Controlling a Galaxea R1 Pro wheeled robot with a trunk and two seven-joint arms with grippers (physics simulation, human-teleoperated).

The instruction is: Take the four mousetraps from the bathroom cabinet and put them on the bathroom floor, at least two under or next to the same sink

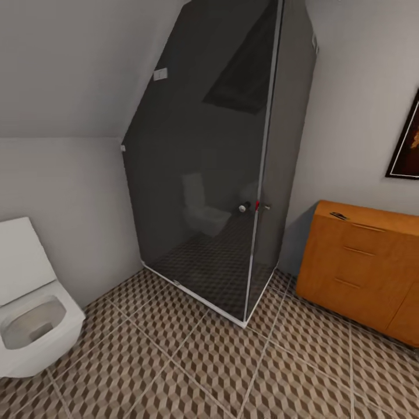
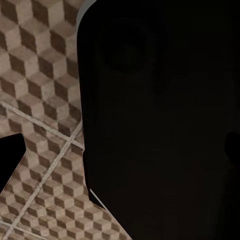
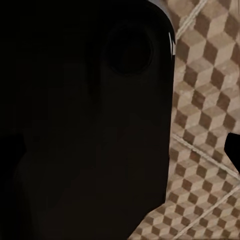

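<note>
Seeing, off to the right, one orange-brown cabinet (image 1: 366, 265) with three bar handles on cube-patterned bathroom floor (image 1: 192, 372), I read no lettering and cannot tell my grippers' opening.

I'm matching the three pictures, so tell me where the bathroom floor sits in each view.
Head view: the bathroom floor spans the bottom, between the toilet and the cabinet.
Left wrist view: cube tiles along the left edge, beside a dark body.
Right wrist view: cube tiles along the right edge.
Shared landmark: pale grout lines crossing the cube pattern.
</note>
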